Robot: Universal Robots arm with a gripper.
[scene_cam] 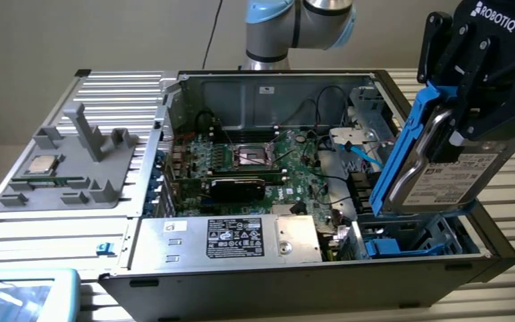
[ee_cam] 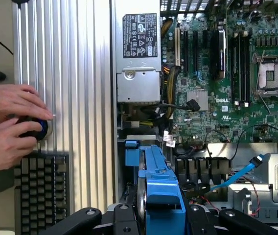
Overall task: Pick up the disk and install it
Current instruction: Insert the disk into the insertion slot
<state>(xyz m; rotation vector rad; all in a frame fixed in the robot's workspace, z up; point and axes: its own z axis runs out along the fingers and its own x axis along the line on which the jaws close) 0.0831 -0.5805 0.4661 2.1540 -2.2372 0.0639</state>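
Disk (scene_cam: 445, 171) hangs on edge, blue bracket outward, just above the blue drive bay (scene_cam: 401, 245) in the corner of the open PC case (scene_cam: 284, 288). Claw (scene_cam: 483, 124) half closed, clamping the disk's flat faces. Edge-on attitude probably matches the bay slot.

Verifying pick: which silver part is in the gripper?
The disk: blue bracket, white label, on edge in the gripper. The CPU chip lies on the tray; the big box sits in the case.
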